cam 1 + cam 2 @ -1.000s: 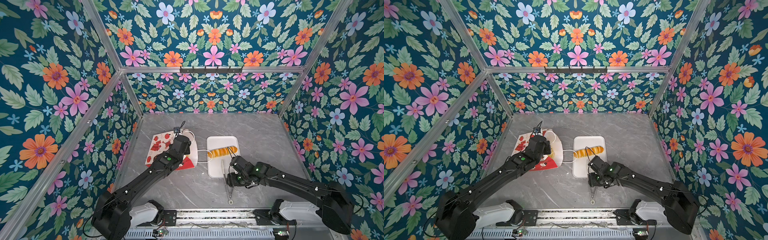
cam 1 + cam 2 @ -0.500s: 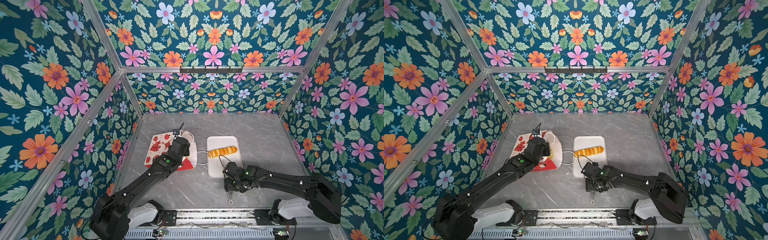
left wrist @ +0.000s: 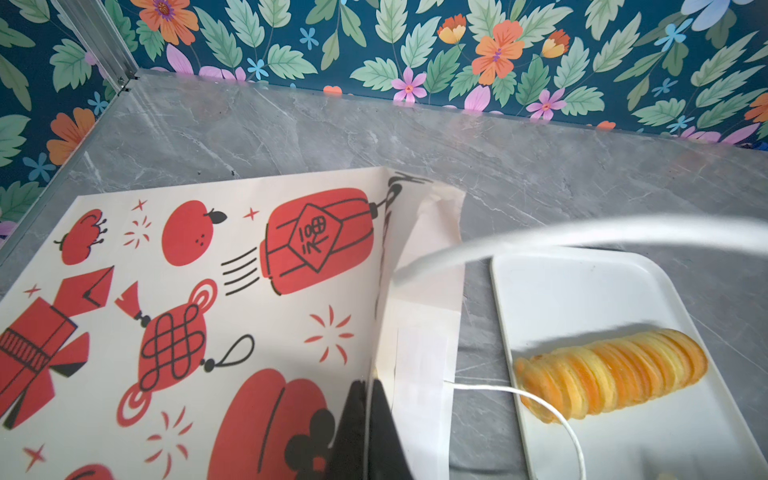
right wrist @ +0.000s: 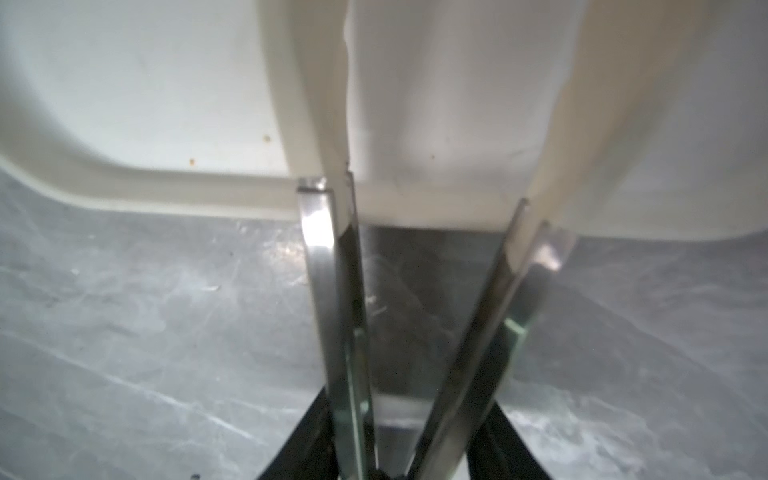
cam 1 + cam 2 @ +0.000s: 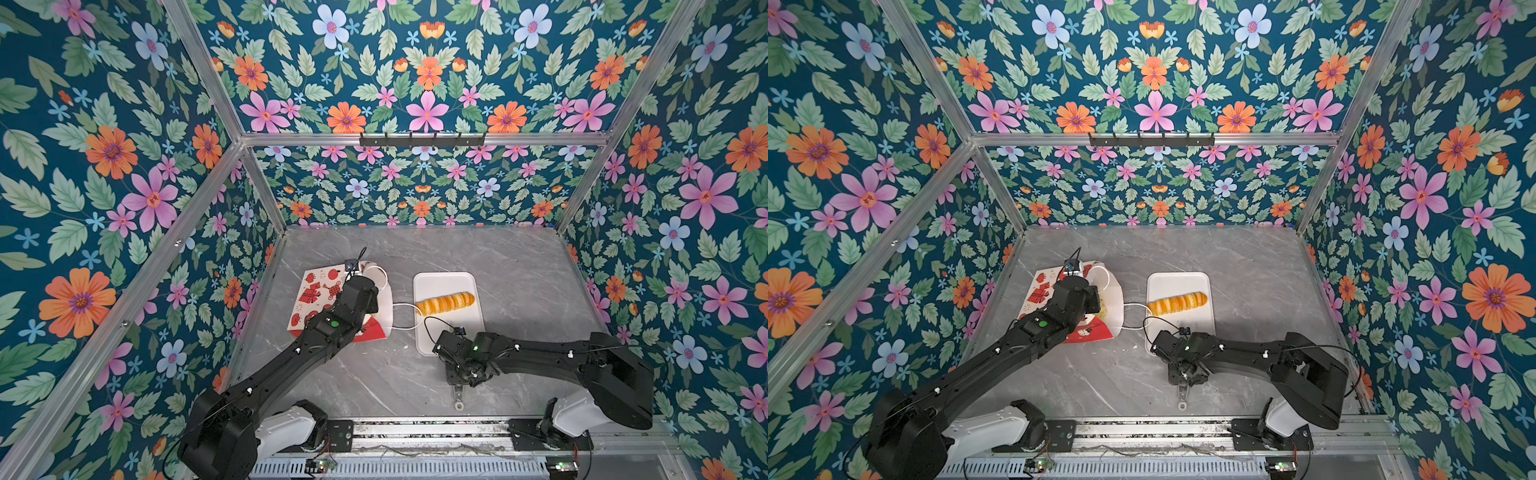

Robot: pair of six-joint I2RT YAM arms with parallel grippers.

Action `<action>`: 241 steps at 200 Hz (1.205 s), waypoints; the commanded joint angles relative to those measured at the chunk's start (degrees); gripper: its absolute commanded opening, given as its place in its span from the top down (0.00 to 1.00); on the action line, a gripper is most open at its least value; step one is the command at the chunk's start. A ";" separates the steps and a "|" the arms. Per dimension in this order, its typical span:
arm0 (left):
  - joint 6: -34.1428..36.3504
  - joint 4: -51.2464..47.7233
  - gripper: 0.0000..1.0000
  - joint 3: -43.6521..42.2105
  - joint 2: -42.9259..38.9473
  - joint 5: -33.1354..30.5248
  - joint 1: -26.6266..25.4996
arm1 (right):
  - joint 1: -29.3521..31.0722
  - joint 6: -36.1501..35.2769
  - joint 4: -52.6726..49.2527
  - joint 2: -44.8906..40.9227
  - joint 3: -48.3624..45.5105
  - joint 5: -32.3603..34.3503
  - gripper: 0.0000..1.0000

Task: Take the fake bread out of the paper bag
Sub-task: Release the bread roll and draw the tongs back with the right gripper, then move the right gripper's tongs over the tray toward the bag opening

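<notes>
Right tool, clamped on empty tongs, has backed to the white tray rim; striped loaf still sits on the tray. Left tool pinches the paper bag open. Next piece pending.

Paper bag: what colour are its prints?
Red with black lines on white bag; best in left wrist view.

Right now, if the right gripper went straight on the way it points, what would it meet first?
Probably the near rim of the tray; the right gripper holds tongs reaching over it.
</notes>
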 commanded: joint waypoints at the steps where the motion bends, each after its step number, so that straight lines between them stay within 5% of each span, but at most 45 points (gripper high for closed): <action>1: -0.36 1.56 1.00 -0.05 -0.39 -0.35 0.12 | 0.42 1.20 -6.50 -3.76 1.32 2.80 0.57; 58: -0.34 1.83 1.00 -0.15 -0.39 -0.82 0.20 | -0.64 -4.56 -15.85 -14.19 5.59 4.04 0.63; 111: -0.27 1.64 1.00 0.24 -0.39 -0.65 0.29 | -5.04 -11.63 -11.65 -16.03 7.03 1.73 0.68; 241: 2.65 -1.11 1.00 0.72 -2.73 0.40 0.29 | -15.88 -25.39 1.16 -0.92 12.27 -2.29 0.75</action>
